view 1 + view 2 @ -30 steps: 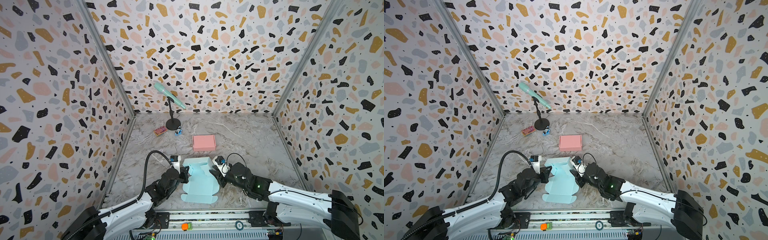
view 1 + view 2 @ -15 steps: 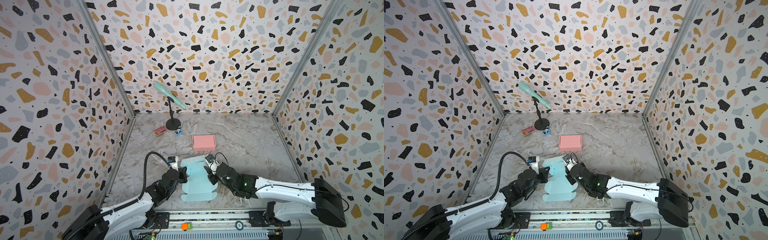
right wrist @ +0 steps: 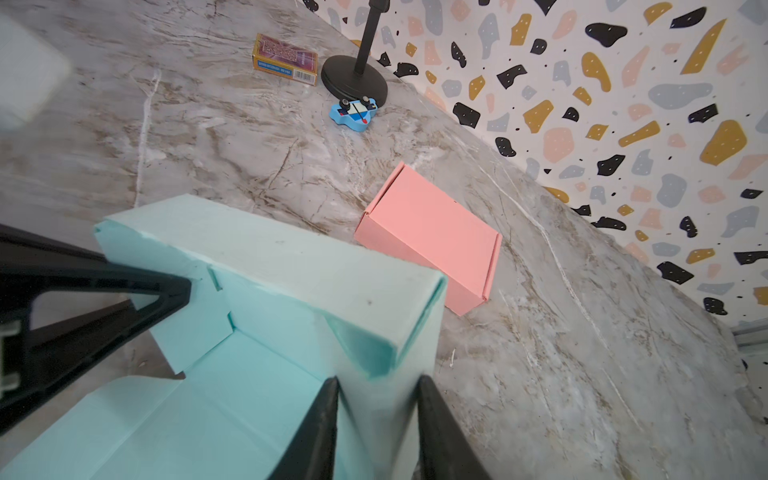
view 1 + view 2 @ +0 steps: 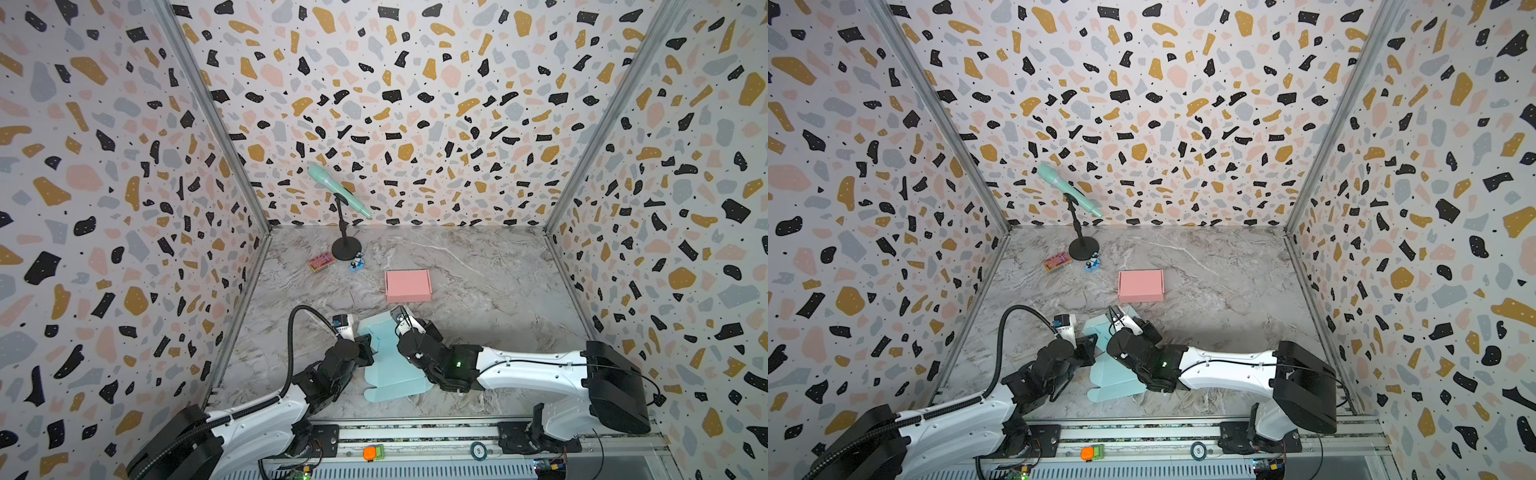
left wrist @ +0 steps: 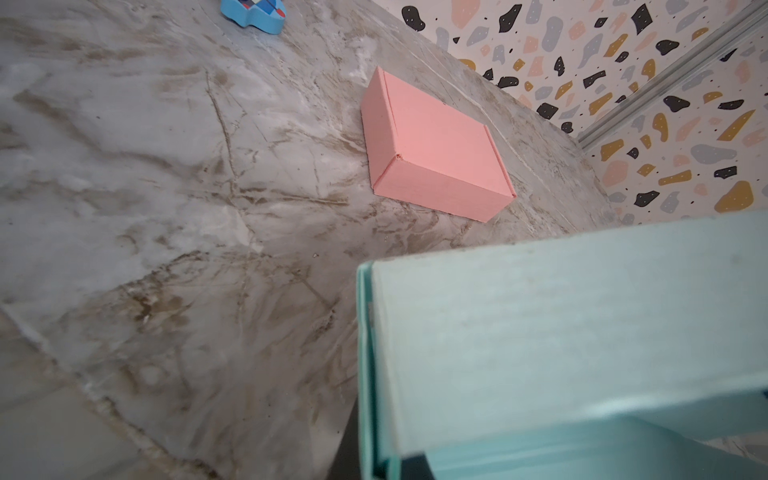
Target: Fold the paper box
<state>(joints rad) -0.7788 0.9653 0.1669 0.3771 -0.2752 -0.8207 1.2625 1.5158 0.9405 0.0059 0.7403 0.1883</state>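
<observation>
Where the two arms meet at the near middle of the marbled grey bench [image 4: 498,291], there lies the half-folded teal paper box [image 4: 390,374], one of two boxes in sight. The second is a flat pink paper box [image 4: 408,285], lying just beyond it and apart from it.

The pink box is closed, so its inside cannot be seen. The teal one is open on top: its far wall and side walls are raised, its floor panel and a tucked-in corner flap show in the right wrist view, and a loose flap lies flat toward the near edge.

The left tool [image 4: 367,348] is pinched tight on the teal box's left wall. The right tool [image 3: 376,386] straddles the right wall, its two black fingers [image 3: 324,428] not yet clamped against the doubled card.

At the far left stand one mint-green microphone [image 4: 336,189] on a black round-footed stand, one small patterned card pack [image 4: 321,262] and one little blue toy [image 4: 356,264], all well clear. In both top views the right arm covers the teal box's near right corner.
</observation>
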